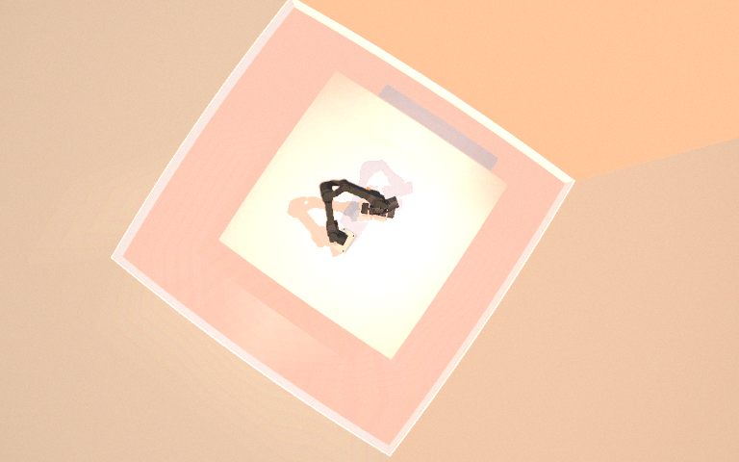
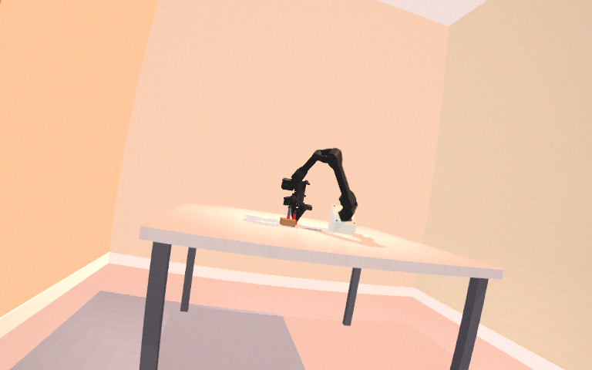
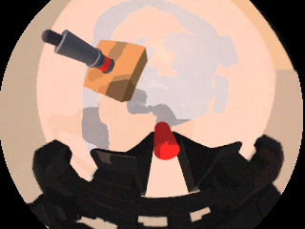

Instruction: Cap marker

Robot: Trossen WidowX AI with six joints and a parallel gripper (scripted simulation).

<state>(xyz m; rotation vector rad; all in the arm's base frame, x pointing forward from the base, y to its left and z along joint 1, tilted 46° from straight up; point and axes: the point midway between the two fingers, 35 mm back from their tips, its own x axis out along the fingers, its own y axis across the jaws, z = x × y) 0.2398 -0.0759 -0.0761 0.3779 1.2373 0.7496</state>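
Pale table (image 2: pixel 227 237), red cap (image 3: pixel 166 140) apparently gripped between end effector (image 3: pixel 167 164) fingers, marker (image 3: pixel 78 49) beside.
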